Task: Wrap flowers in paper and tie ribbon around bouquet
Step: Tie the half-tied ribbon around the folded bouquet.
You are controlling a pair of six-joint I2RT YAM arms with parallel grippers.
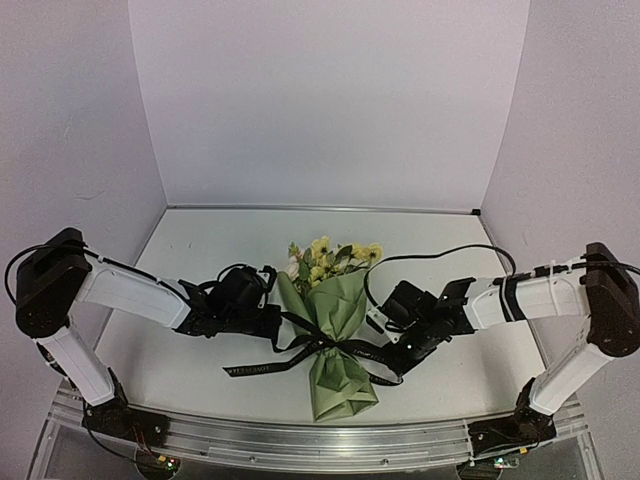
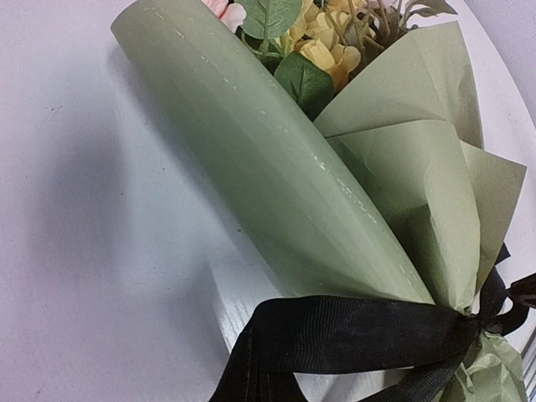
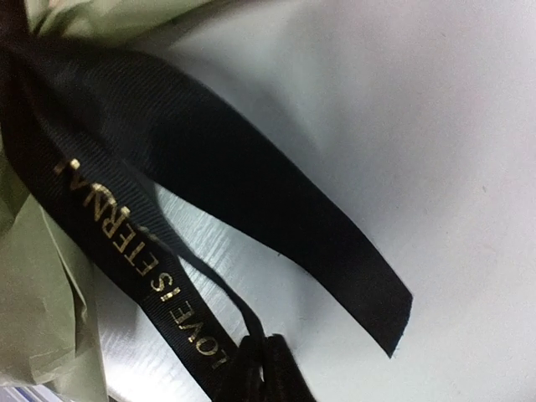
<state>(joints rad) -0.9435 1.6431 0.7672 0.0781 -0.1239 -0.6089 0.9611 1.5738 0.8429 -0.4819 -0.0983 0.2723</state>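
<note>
- bouquet of pale yellow blooms in a cone of olive-green paper [image 1: 337, 305]: lies flat on the white surface [image 1: 200, 250] at the centre of the top view. its long axis runs from the blooms at upper centre to the crumpled foot at lower centre.
- narrow black ribbon with gold lettering [image 1: 330, 345]: crosses that axis at the cone's narrow waist, already knotted there. one tail trails to the lower left and loops spill to the lower right.
- governing relation: the knot sits between the two tools, about equally near to each. any tightening pull would therefore run outward to left and right, square to the long axis.
- left tool [image 1: 272, 325]: just left of the waist, clenched. a ribbon strand leads from the knot to it, so it is judged to be pinching the ribbon, though its wrist view hides the fingers.
- right tool [image 1: 392, 350]: just right of the waist, clenched on a thin, edge-on strand beside the lettered one, which runs flat to the bottom edge of its wrist view.
- arm pose: both forearms reach inward, low and nearly level, with the wrists facing the centre.
</note>
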